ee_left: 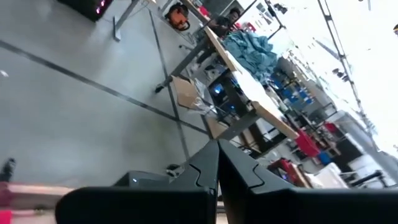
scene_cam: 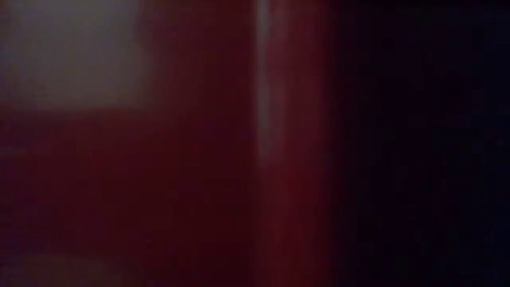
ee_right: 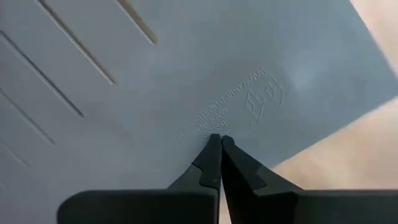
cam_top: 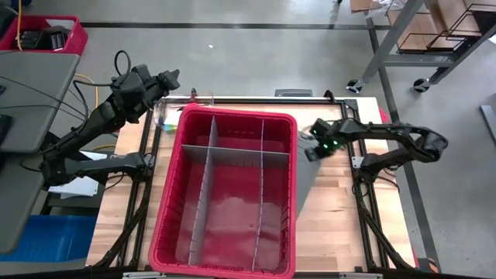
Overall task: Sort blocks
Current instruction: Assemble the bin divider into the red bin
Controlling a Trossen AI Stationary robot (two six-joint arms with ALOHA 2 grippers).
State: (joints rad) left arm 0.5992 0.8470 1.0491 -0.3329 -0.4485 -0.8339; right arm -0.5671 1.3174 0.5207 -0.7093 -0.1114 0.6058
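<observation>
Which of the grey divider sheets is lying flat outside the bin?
The grey slotted plastic sheet on the wooden table beside the large red plastic bin, under the shut right gripper. The other grey dividers stand upright inside the bin.

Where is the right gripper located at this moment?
In the high view, the right gripper is on the table's right side, just beside the red bin's right wall. Its fingers are shut, with the tips on a flat grey slotted divider sheet lying there.
</observation>
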